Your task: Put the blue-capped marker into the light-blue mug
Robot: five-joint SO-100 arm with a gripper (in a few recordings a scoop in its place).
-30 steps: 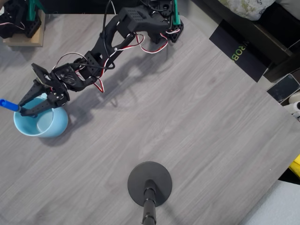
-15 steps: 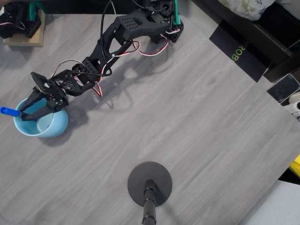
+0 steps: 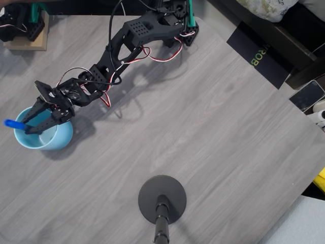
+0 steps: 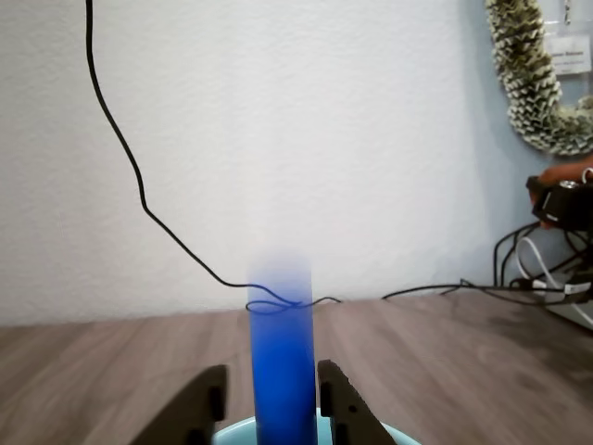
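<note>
The light-blue mug [image 3: 48, 138] stands at the left of the grey table in the overhead view. My black gripper [image 3: 26, 125] hangs over its left half, jaws slightly apart. The blue-capped marker [image 3: 12, 123] sticks out past the mug's left rim, and its dark barrel is hidden by the fingers. In the wrist view the blue cap [image 4: 281, 371] stands upright and blurred between the two fingers of my gripper [image 4: 271, 369]. A small gap separates it from the left finger [image 4: 206, 408]. The mug's pale rim [image 4: 232, 432] shows just below.
A round black stand base [image 3: 162, 199] with a pole sits near the table's front edge. A wooden block [image 3: 25, 40] lies at the back left corner. The table's right edge runs diagonally past dark boxes [image 3: 264, 56]. A thin black cable [image 4: 139, 185] hangs across the wall.
The gripper has sunk lower over the mug and shifted slightly toward its front rim. The blue cap has moved down with it, and the jaws look a little wider.
</note>
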